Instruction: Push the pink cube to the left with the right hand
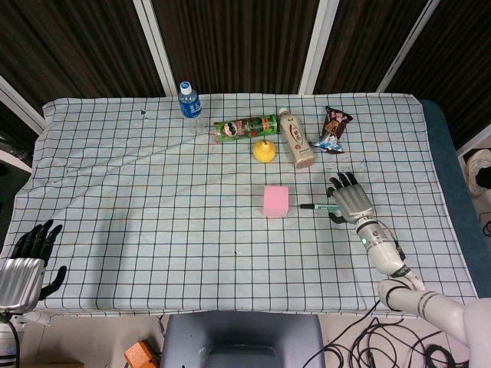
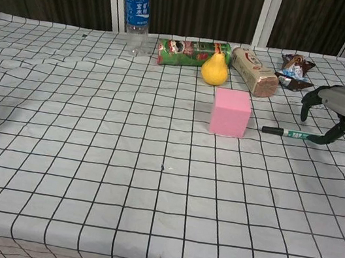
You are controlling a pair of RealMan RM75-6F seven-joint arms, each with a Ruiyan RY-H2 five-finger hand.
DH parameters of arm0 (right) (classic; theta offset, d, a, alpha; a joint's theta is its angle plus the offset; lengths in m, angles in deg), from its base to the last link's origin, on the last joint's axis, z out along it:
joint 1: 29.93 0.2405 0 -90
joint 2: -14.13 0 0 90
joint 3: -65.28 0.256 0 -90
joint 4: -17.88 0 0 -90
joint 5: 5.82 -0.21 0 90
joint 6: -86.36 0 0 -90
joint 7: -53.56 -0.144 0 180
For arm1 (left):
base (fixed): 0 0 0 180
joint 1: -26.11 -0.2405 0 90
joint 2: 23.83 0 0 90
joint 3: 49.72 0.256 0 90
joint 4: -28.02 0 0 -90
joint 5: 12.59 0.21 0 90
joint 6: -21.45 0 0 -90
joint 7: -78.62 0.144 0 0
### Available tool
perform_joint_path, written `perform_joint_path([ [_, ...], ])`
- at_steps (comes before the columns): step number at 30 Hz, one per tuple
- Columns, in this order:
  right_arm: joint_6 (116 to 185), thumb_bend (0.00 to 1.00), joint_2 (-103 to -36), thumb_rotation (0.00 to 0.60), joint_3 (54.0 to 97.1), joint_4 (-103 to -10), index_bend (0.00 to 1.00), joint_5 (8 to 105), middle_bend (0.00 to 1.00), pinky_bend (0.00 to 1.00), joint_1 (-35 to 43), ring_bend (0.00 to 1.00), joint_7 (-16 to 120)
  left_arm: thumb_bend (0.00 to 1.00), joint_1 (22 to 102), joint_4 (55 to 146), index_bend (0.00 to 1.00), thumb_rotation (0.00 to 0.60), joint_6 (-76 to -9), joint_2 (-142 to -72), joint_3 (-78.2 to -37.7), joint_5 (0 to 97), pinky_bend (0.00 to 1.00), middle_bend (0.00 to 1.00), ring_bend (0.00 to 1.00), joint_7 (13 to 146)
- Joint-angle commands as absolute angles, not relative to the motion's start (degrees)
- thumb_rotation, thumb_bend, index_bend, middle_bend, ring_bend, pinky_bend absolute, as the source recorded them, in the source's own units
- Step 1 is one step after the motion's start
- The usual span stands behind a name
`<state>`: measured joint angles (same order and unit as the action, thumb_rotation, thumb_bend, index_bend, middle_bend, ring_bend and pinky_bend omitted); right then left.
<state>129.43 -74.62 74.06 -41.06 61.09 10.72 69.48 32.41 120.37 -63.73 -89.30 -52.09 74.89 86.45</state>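
The pink cube [image 1: 275, 201] [image 2: 231, 112] sits on the checked tablecloth near the middle of the table. My right hand [image 1: 349, 198] [image 2: 341, 108] hovers to the right of the cube, a short way apart from it, fingers spread and holding nothing. A green-and-black marker [image 1: 318, 206] [image 2: 284, 132] lies flat between the cube and that hand, its right end under the thumb. My left hand [image 1: 31, 257] hangs off the table's front left corner, fingers apart and empty; the chest view does not show it.
Along the back stand a water bottle [image 1: 189, 103] [image 2: 136, 15], a lying green can [image 1: 245, 128] [image 2: 192, 52], a yellow pear [image 1: 265, 150] [image 2: 214, 70], a lying beige bottle [image 1: 296, 139] [image 2: 255, 71] and a snack packet [image 1: 334, 129] [image 2: 295, 70]. Bare cloth stretches left of the cube.
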Motion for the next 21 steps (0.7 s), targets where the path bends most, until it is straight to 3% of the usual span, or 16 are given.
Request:
perform_joint_path([
  [1,129.6,0.45,-74.7,0.6,74.0,-41.0,0.49,61.0,0.25,0.0,10.8,0.04,69.5,0.4,32.6,120.3,0.0,0.6,-63.4,-89.3,-52.1,74.9,0.13,0.0,0.0,86.4],
  [21,129.1,0.48,-77.8,0.6,73.7,-38.1,0.56,60.2,0.3,0.0,12.0,0.08,70.9,0.4,32.5,120.2,0.0,0.6,-63.8,-89.0,-52.3,74.2,0.13,0.0,0.0,85.7],
])
